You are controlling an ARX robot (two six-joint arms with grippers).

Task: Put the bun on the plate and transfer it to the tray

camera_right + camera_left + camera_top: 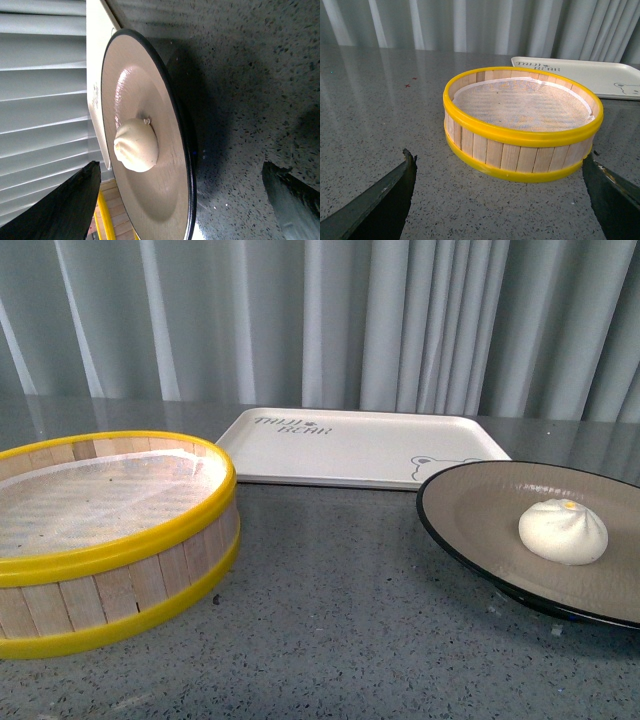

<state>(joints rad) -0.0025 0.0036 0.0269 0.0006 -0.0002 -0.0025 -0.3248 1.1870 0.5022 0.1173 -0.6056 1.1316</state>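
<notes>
The white pleated bun (563,530) sits on the beige plate with black rim (470,510) at the right of the table. The cream tray (350,445) with lettering and a bear face lies behind, empty. Neither arm shows in the front view. In the right wrist view the bun (136,145) rests on the plate (160,200), whose rim lies between the open fingers of my right gripper (182,200). My left gripper (500,200) is open and empty, just short of the steamer basket. The tray's corner shows behind it (600,77).
A round wooden steamer basket with yellow rims (110,540) stands at the left, lined with white cloth and empty; it also shows in the left wrist view (520,122). Grey speckled tabletop (330,620) lies between basket and plate. Grey curtains hang behind.
</notes>
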